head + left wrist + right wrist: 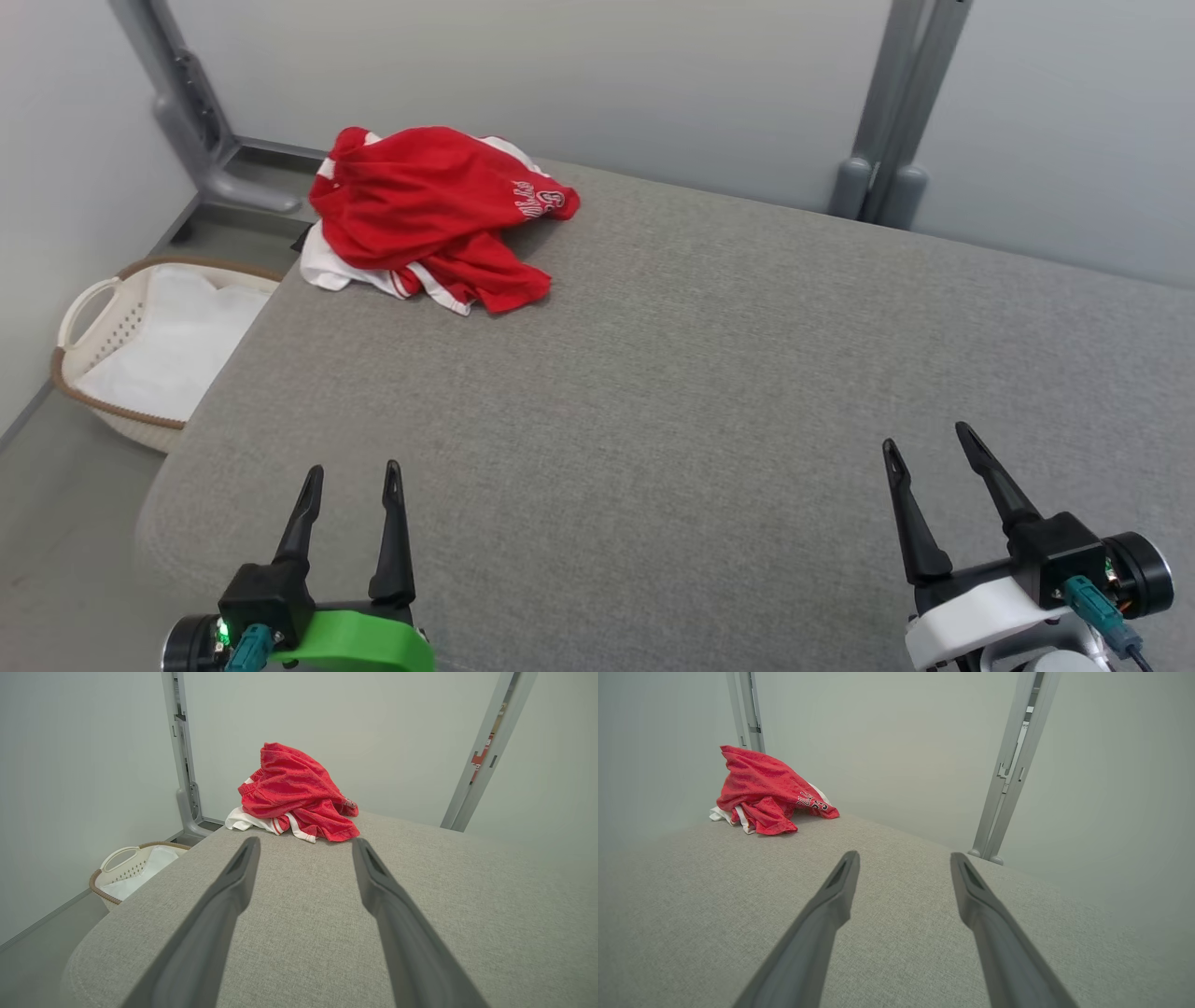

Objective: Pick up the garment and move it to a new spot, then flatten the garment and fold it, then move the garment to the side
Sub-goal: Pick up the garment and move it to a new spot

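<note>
Pointing forward over the near edge of the grey padded surface (672, 392), the left gripper (354, 467) has its two dark fingers spread wide, with bare grey cloth between them. The right gripper (925, 436) is well off to its right along the same near edge, fingers likewise spread and leaning slightly toward the left gripper's side; it grips nothing. The garment (434, 210), red with white trim, lies in a crumpled heap far ahead of the left gripper. In the left wrist view it sits almost dead ahead, beyond both fingertips and well apart from them. From the right gripper it is far ahead and well to the left. A fold on the side nearer the right gripper carries white lettering, too small to read. A white part sticks out from under the heap on the side away from the right gripper. A white basket (89, 317) with a brown rim stands on the floor, ahead and to the left of the left gripper, below the surface's edge, with white cloth inside. One grey post (191, 112) rises behind the garment, and another post (896, 112) ahead of the right gripper, past the far edge.
</note>
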Controlling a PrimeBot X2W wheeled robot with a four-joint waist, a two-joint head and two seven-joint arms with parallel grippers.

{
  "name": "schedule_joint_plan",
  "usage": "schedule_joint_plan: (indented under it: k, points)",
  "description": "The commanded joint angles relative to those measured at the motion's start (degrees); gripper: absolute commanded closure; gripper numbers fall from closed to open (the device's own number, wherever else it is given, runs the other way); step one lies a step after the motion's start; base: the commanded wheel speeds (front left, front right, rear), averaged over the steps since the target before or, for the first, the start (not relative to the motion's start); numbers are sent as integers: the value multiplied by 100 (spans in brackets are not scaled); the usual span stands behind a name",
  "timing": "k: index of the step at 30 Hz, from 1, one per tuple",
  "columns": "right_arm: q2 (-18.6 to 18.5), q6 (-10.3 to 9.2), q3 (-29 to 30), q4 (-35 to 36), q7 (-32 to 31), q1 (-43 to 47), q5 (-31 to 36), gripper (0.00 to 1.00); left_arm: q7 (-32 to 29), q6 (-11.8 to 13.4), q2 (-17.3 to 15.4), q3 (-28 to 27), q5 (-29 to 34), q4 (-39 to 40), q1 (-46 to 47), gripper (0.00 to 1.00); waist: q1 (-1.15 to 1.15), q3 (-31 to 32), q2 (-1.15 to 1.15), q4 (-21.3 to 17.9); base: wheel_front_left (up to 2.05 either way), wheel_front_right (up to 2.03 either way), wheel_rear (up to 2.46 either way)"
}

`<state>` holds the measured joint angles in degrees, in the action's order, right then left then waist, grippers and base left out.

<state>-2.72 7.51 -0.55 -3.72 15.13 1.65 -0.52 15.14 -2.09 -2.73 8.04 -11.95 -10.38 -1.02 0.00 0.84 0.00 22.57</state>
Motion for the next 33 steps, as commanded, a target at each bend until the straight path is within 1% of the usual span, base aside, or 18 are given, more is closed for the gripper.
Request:
schedule_joint_plan:
  k: [1,9,16,18,22,25,28,31,33]
  points:
    - [-28,-4,-46,-17,4,-74,-1,0,2,-4,-28,-22,51,35,-71,0,0,-53,0,628,0,0,0]
    - [-31,-4,-294,-88,4,-155,20,0,2,101,-27,-115,10,195,-124,0,0,-122,0,682,0,0,0]
    - [-30,-4,-174,-21,4,-26,59,0,2,82,-28,-209,22,277,26,0,0,-147,0,697,0,0,0]
    - [-27,-4,-164,53,4,-36,78,0,3,118,-29,-366,15,352,166,0,0,-233,0,637,0,0,0]
    - [-31,-5,-184,214,4,-221,211,0,2,90,-132,-819,136,623,677,0,0,-625,0,405,0,0,0]
    - [-32,-5,-212,282,3,-388,360,0,2,13,-371,-1215,157,830,1316,0,0,-1001,0,178,0,0,0]
    - [-31,-5,-248,325,3,-545,536,0,0,-74,-685,-1454,221,828,2036,0,0,-1351,0,-48,0,0,0]
    - [-33,-5,-310,355,3,-720,688,0,-57,-195,-1102,-1549,237,370,2837,0,0,-1720,0,-319,0,0,0]
    - [-31,-5,-341,379,3,-811,791,0,-156,-248,-1339,-1511,277,10,3389,0,0,-1945,0,-489,0,0,0]
